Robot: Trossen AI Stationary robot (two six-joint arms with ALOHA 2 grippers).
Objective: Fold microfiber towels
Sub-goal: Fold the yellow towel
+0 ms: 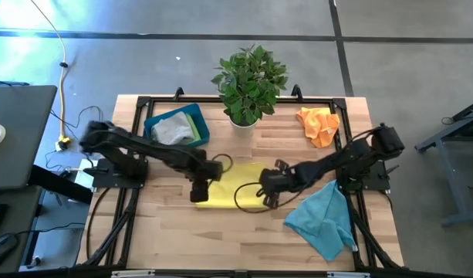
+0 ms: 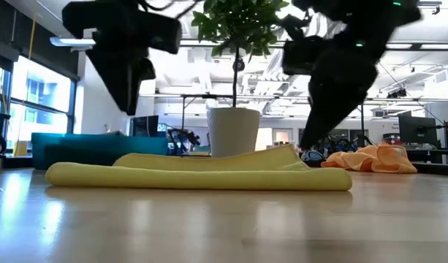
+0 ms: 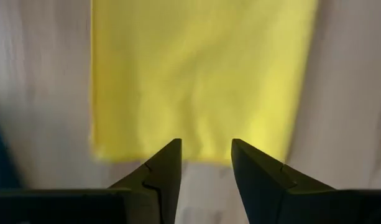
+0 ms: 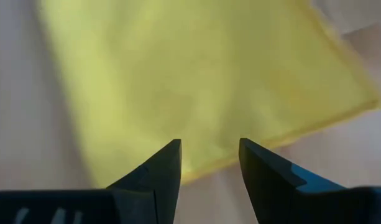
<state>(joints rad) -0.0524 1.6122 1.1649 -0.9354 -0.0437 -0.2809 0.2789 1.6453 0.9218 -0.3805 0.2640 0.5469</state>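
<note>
Wrist views: both grippers' fingers apart, empty, above yellow towel

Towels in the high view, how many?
5: yellow towel at the table's middle, orange towel at the far right, blue towel at the near right, grey and green towels in the tray. That tray may hide more.

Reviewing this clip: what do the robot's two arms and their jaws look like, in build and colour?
Both arms are black, jointed and chunky, mounted on black frames at the table's sides. The left gripper and the right gripper each end in two dark, wedge-shaped jaws tapering to points, the left pair plain, the right pair marked with white and blue. Thin black cables loop beside both wrists over the yellow towel.
</note>
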